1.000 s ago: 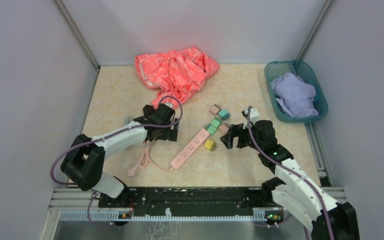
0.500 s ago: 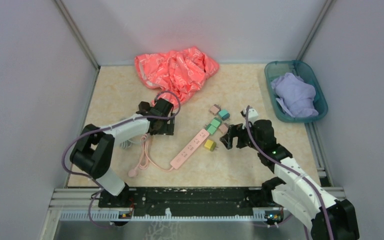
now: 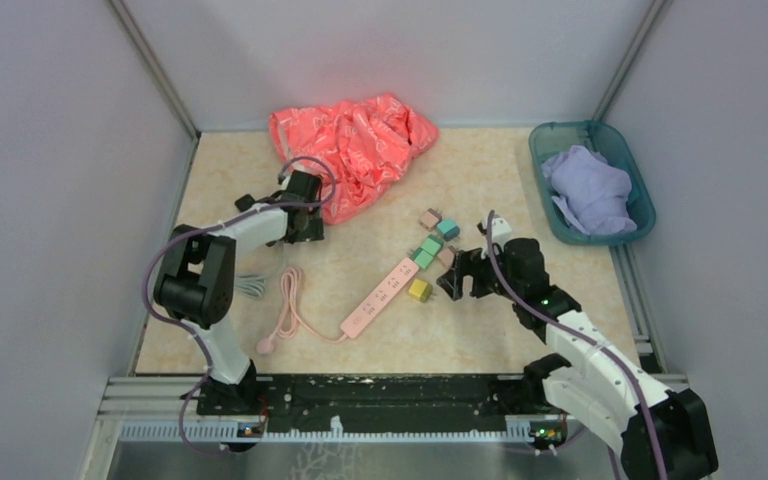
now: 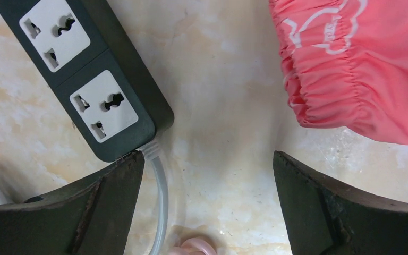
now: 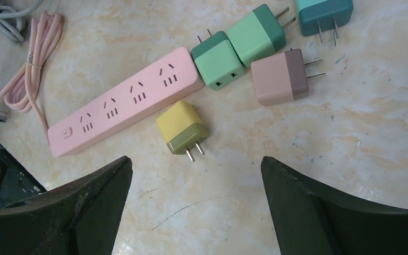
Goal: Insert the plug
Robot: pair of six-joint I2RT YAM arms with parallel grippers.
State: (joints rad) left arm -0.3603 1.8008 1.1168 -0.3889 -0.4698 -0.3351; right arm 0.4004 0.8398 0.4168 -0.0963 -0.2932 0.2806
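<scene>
left hand (image 4: 207, 170) swung back-left, away from pink cord (image 3: 287, 295), now beside red cloth (image 3: 355, 140)

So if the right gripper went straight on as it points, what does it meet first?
Most likely the yellow plug, whose prongs lie between the open right gripper's fingertips. Depth is unclear, so it may touch bare tabletop just short of it.

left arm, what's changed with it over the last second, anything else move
The left gripper swung back and left, away from the pink cord and toward the red garment, jaws open and empty. The right gripper, also open, barely shifted. The pink power strip and yellow plug stayed put.
</scene>
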